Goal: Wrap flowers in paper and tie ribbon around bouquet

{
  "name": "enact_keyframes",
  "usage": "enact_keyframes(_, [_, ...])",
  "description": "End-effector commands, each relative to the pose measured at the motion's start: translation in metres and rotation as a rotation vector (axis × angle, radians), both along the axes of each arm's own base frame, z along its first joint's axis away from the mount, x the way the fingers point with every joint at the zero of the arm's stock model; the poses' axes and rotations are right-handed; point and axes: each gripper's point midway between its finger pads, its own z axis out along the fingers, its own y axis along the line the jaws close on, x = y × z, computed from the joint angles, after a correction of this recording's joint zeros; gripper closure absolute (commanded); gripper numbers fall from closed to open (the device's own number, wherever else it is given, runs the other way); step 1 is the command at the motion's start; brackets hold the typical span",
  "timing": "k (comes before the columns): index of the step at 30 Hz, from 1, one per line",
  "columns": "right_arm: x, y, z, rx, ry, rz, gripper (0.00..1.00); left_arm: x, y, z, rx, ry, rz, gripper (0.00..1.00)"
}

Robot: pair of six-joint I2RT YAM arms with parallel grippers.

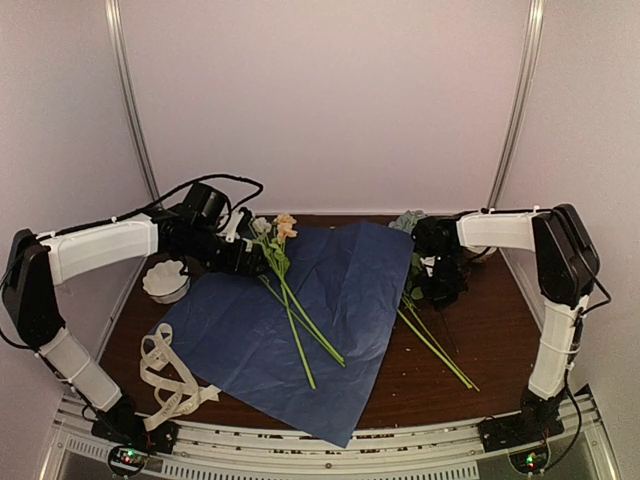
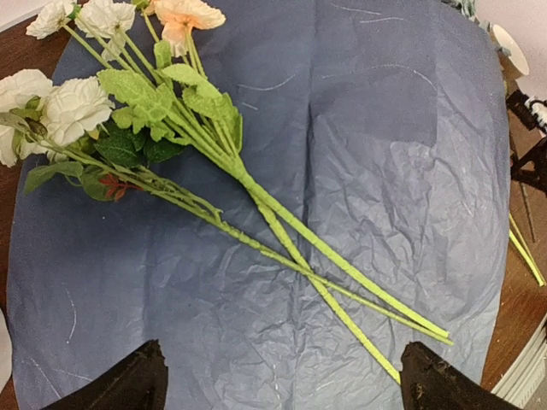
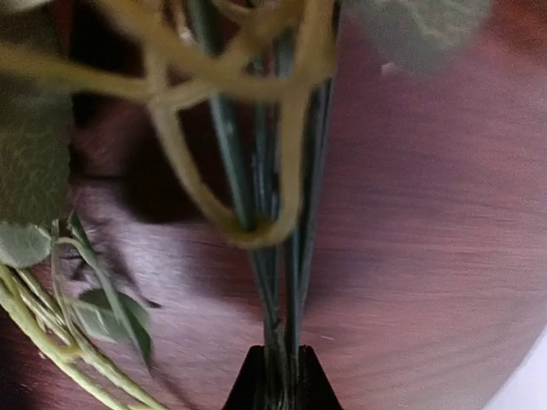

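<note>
My left claw (image 2: 282, 389) hangs wide open and empty above the paper (image 2: 402, 171), its fingertips well apart. The flowers (image 2: 184, 128) lie on the dark navy face, white and peach blooms toward the far left corner and green stems slanting across toward me. My right claw (image 3: 275, 384) is pinched shut on the dark stems of a second bunch (image 1: 437, 345). That bunch lies on the bare tabletop (image 1: 500, 340) just beside the paper's right edge. The ribbon (image 1: 170, 378) sits in loose loops at the near left, apart from the paper and untouched.

By my reading, the step in hand is gathering: only some of the flowers are on the paper, and nothing is wrapped or tied. The next move calls for lifting the second bunch clear of the tabletop and laying it beside the first, stems lined up and blooms at the same end, without dragging or creasing the paper. My left claw is free to steady the paper or the flowers while that is done.
</note>
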Motion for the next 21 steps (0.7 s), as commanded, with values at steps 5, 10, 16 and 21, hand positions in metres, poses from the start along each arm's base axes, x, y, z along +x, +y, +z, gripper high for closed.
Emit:
enact_keyframes(5, [0.043,-0.070,0.162,-0.302,-0.504,-0.138,1.00,-0.002,0.010,0.027,0.048,-0.095,-0.042,0.02])
enact_keyframes(10, [0.049,-0.055,0.252,-0.130,-0.805,-0.189,1.00,-0.002,0.015,0.034,0.071,-0.124,-0.045,0.02])
enact_keyframes(16, [0.025,0.135,0.302,0.687,-0.847,0.294,1.00,0.000,0.017,0.035,0.079,-0.130,-0.032,0.02])
enact_keyframes(21, [0.008,0.247,0.253,0.840,-0.587,0.428,1.00,0.001,0.019,0.040,0.082,-0.144,-0.021,0.02])
